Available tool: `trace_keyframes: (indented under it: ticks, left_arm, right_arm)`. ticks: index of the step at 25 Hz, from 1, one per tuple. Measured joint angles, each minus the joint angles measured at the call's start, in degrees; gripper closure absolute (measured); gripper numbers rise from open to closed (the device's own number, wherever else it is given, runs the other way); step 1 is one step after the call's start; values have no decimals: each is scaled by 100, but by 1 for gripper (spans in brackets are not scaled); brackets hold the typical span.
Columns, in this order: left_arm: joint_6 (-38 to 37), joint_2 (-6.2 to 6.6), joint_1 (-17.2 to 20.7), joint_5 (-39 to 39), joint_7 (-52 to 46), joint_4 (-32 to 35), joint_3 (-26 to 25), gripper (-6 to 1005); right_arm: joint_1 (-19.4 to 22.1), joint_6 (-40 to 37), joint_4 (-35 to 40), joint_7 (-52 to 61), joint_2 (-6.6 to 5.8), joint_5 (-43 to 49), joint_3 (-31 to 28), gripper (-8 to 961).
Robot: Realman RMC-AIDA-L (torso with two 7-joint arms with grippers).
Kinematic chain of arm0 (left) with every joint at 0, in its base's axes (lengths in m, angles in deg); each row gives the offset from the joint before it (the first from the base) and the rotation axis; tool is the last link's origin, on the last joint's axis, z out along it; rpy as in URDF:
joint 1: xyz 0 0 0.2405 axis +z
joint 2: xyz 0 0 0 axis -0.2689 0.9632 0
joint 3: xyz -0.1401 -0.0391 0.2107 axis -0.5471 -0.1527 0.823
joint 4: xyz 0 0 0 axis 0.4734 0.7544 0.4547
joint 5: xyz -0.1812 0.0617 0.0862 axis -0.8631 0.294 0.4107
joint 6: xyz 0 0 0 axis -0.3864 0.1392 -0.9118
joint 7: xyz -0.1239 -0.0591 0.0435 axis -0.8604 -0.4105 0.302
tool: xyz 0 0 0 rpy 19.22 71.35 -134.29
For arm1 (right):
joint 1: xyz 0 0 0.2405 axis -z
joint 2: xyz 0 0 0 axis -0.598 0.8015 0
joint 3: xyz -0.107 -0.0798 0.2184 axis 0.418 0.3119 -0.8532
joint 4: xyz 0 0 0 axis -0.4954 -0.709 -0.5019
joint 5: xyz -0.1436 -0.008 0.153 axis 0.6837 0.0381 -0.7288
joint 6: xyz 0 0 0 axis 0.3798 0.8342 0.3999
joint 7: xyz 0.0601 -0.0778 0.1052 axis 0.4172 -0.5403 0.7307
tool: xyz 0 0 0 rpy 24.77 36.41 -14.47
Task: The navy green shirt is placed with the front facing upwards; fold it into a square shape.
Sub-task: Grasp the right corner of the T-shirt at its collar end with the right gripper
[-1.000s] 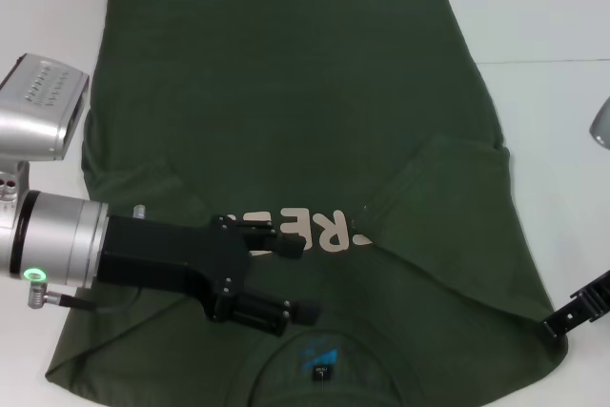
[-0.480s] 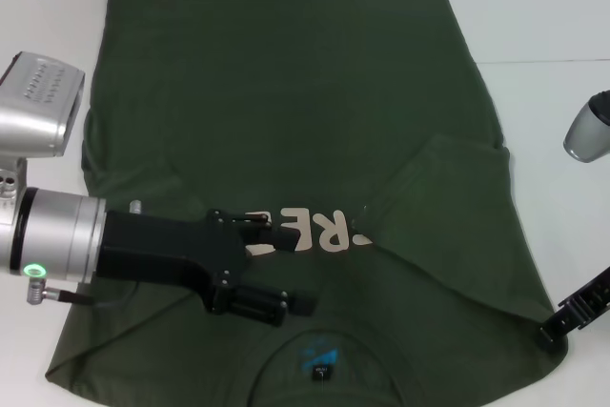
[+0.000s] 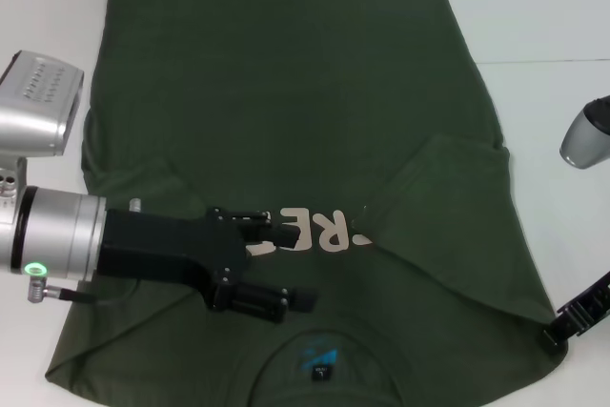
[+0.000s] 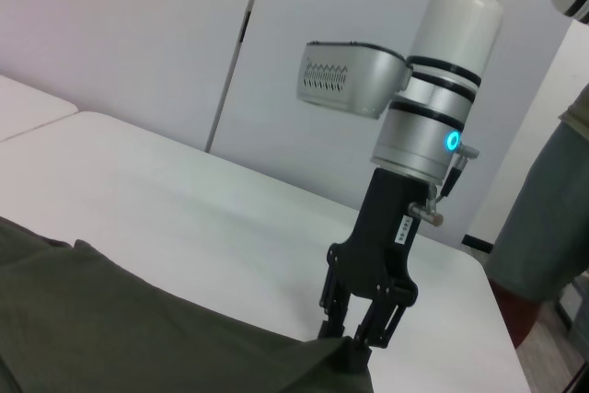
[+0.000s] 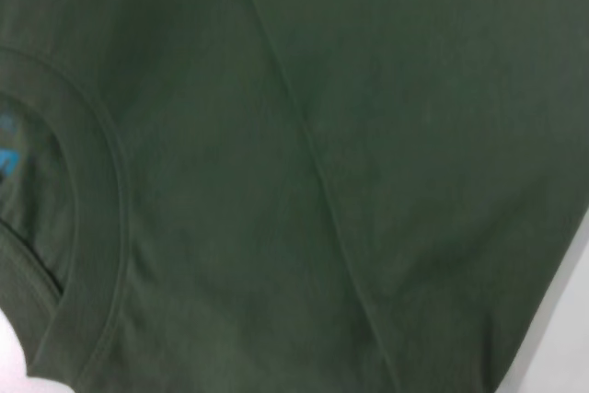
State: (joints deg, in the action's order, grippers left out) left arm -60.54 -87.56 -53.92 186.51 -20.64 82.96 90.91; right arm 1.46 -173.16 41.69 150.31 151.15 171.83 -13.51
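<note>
The navy green shirt [image 3: 286,73] lies face up on the white table, collar and neck label [image 3: 322,361] nearest me, cream lettering [image 3: 329,229] on the chest. Both sleeves are folded inward over the chest. My left gripper [image 3: 297,266] hovers open over the chest, beside the lettering and just above the collar. My right gripper [image 3: 564,329] is at the shirt's near right corner; in the left wrist view the right gripper [image 4: 354,356] is closing on the cloth edge. The right wrist view shows mostly green fabric [image 5: 368,181] and the collar band [image 5: 92,227].
White table [image 3: 543,16] surrounds the shirt, with more room at the right. A silver part of my right arm [image 3: 583,135] hangs above the table's right side. A person in grey [image 4: 543,218] stands beyond the table's far corner.
My left gripper has drifted a little away from the collar toward the lettering. The silver part of my right arm has come further into view, and the right gripper has shifted slightly outward.
</note>
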Motion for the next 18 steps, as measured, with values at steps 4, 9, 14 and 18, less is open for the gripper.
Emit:
trace_keyframes:
  ticks: [4, 9, 14, 18]
  left_arm:
    - [15, 11, 0, -34, -1, 0, -50, 96]
    - [83, 16, 46, -39, 3, 0, -123, 99]
    - [144, 12, 131, -40, -136, 33, -158, 102]
    - [268, 49, 289, 69, -1177, 413, -235, 105]
  right_arm:
    - [41, 31, 32, 10, 0, -9, 6, 547]
    - [49, 64, 40, 16, 0, -1, 8, 691]
    - [48, 88, 19, 17, -1, -2, 1, 831]
    - [48, 101, 37, 2, -5, -3, -42, 885]
